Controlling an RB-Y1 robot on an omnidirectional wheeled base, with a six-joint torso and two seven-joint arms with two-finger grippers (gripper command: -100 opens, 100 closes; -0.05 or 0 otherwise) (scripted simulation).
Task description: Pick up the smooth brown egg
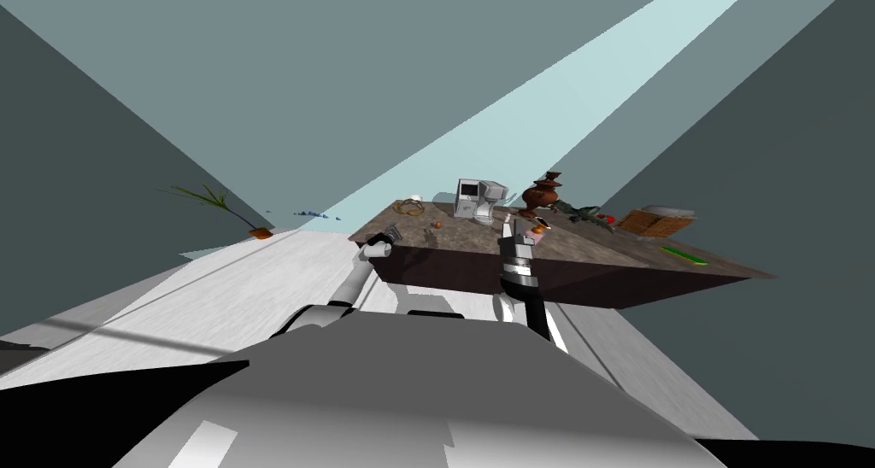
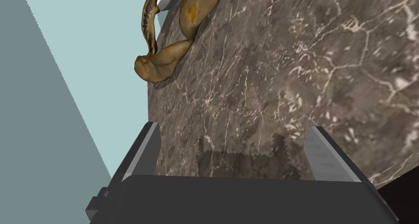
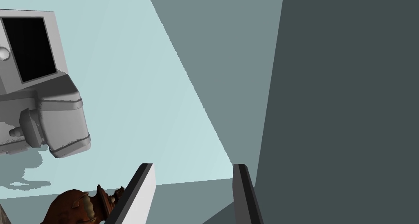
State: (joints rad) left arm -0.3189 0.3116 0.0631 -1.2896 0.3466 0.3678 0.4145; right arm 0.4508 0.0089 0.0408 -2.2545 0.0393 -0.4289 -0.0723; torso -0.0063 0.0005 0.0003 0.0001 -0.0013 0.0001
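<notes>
Brown counter (image 2: 286, 70) with pale marble veining; orange-brown egg (image 1: 437, 225); grey coffee machine (image 3: 57, 111), black panel; reddish-brown urn (image 1: 542, 195).

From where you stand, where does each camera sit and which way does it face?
Head view: on my head, facing steeply down and forward at the dark brown marble table; both forearms, left tool and right tool show.
Left wrist view: on my left hand, facing the marble top; its open fingers show.
Right wrist view: on my right hand, facing across the table towards the walls; its open fingers show.
Shared: head and right wrist views show the grey boxy coffee machine and the reddish-brown urn.
</notes>
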